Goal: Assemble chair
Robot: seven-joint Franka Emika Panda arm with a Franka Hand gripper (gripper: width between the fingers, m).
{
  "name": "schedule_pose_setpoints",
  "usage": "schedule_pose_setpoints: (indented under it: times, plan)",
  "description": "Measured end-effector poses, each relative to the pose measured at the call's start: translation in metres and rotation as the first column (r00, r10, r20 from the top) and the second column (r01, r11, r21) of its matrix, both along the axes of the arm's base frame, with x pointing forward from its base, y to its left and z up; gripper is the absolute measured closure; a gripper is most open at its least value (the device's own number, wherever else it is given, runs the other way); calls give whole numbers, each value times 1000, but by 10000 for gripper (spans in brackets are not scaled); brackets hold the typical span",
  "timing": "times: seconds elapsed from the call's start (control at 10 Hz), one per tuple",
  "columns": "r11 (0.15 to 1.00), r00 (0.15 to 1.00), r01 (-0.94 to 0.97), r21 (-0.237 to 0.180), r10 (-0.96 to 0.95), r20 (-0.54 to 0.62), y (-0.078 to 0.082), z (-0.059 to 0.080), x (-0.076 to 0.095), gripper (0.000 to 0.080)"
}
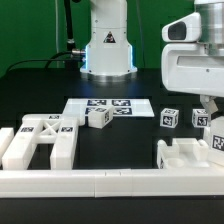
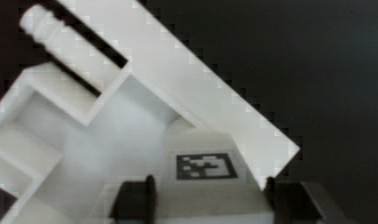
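While the gripper [image 2: 216, 198] straddles the tagged leg standing in the seat part [image 1: 186, 154], off the marker board [image 1: 110, 107] toward the exterior view's right, we cannot tell whether its narrow-set jaws actually clamp it. Risk, we judge: a shallow, off-centre hold lets it twist on lifting.

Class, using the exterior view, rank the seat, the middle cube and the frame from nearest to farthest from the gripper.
1. Seat: just under the gripper, on the exterior view's right.
2. Middle cube: centre of the table.
3. Frame: far on the exterior view's left.
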State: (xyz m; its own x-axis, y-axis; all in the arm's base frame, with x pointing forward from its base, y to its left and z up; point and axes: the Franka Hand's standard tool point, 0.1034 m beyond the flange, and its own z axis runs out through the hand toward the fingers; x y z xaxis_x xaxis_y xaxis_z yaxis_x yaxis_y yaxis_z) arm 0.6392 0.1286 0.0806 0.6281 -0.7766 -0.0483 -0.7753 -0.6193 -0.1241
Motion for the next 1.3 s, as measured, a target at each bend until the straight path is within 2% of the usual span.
schedule_pose_setpoints:
  times: [0.2,0.4,0.5,0.6,0.7,0.9,1.0,1.3]
  plan:
    - [987,987,161,7,-161,-19,4,-1,0,511]
    - [991,991,135,5,-135,-15,4,-1,0,511]
    - [1000,1000,19,-3,-19,-1,0,0,1,333]
    - [1000,1000,-7,-6,7,-9,0,0,0,333]
    - [997,997,-72,-10,72,-2,0,0,0,193]
    - [977,977,-214,-21,214,12,0,0,0,163]
    - [946,947,-322,-33,322,14,-2,-1,-1,152]
    - [751,754,-654,-96,656,-7,-9,-4,-5,151]
